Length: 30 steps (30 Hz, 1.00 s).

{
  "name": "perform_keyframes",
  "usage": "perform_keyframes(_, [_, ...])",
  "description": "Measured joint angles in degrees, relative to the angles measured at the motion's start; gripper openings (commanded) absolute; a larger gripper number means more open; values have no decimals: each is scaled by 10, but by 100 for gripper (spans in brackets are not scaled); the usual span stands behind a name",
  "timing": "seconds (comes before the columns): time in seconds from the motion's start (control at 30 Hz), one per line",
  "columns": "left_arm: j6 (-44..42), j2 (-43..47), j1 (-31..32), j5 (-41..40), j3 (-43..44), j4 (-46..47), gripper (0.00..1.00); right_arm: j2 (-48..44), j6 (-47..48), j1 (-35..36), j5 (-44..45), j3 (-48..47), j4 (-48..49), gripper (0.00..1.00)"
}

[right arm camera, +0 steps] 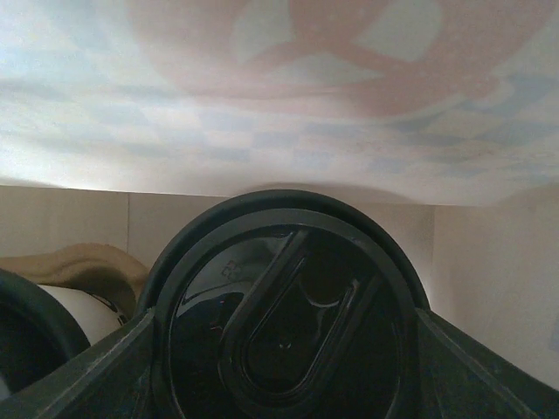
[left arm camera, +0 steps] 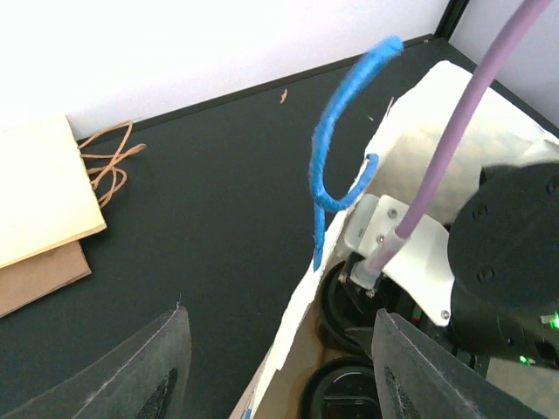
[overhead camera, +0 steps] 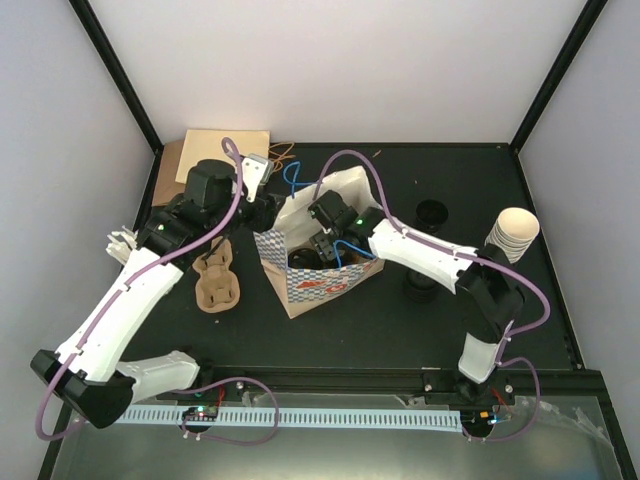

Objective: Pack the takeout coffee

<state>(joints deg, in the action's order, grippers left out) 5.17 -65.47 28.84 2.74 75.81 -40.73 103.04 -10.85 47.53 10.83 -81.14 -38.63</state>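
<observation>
The bench (overhead camera: 390, 335) carries the blue-checked bag (overhead camera: 318, 288), standing open. My right jaws (right arm camera: 284, 367) are down inside the bag. They have one finger on each side of the takeout coffee (right arm camera: 288, 319), and its black lid (right arm camera: 262, 253) fills the whole gap between them. They look clamped on it, though the contact sits at the very edge of my view. A second dark rim (right arm camera: 22, 332) lies just outside one finger. My left jaws (left arm camera: 281, 319) stand wide apart and hold nothing, with the bag's white edge running up between them.
</observation>
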Motion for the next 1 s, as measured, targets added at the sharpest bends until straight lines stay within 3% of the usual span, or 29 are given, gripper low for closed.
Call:
perform_keyframes(0.2, [0,13,0,-5,0,-1,60,-11,-12,19,40,23,19,57])
perform_keyframes(0.67, [0,28,-4,-11,2,-19,60,-8,6,-35,-61,17,27,57])
perform_keyframes(1.0, [0,29,-7,-11,2,-24,60,-10,3,-6,-8,18,23,57])
